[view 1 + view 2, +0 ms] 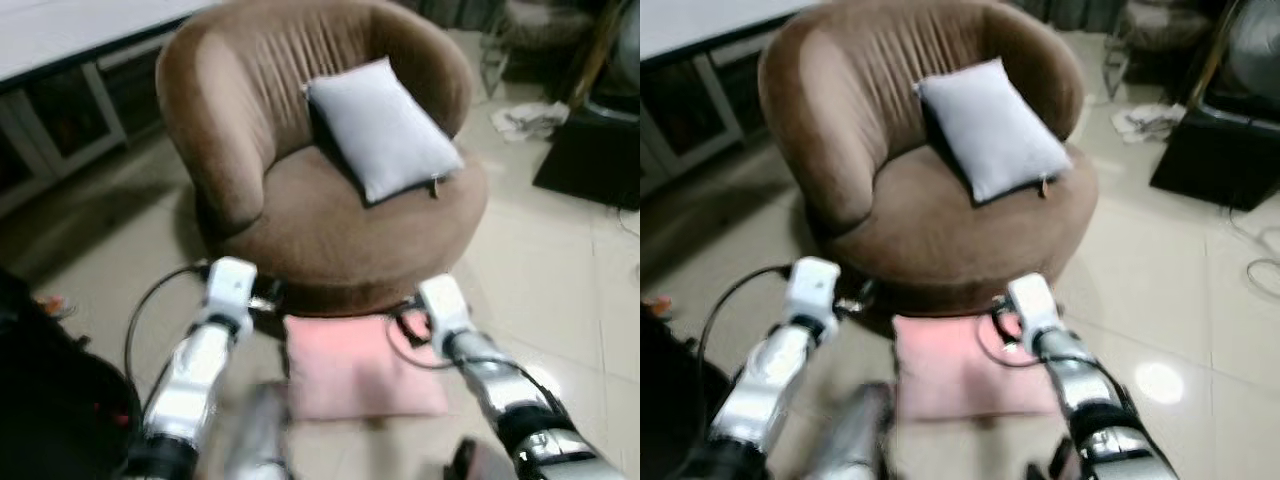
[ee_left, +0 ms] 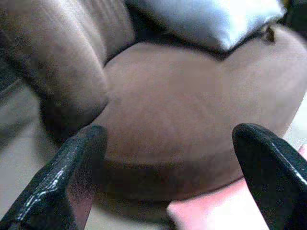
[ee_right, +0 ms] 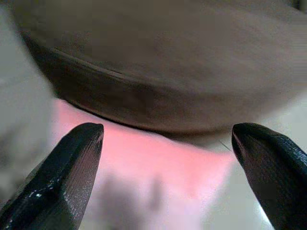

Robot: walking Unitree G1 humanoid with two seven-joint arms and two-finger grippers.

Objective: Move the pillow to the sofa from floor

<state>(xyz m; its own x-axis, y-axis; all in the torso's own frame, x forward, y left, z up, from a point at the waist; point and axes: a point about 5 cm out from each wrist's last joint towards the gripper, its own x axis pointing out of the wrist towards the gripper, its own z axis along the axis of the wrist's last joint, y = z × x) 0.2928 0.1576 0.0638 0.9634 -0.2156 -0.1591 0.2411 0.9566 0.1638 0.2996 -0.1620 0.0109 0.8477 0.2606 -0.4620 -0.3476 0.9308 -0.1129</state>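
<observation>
While the pink pillow lies ungrasped on the floor before the brown sofa, the left tool and right tool are spread; the transfer has not begun.

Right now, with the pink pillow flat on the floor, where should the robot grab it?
Probably by its two side edges. The flat, rectangular pink pillow lies on the tiled floor against the round brown sofa chair, and the open left gripper and open right gripper sit near its left and right sides, so each could pinch an edge from above.
</observation>
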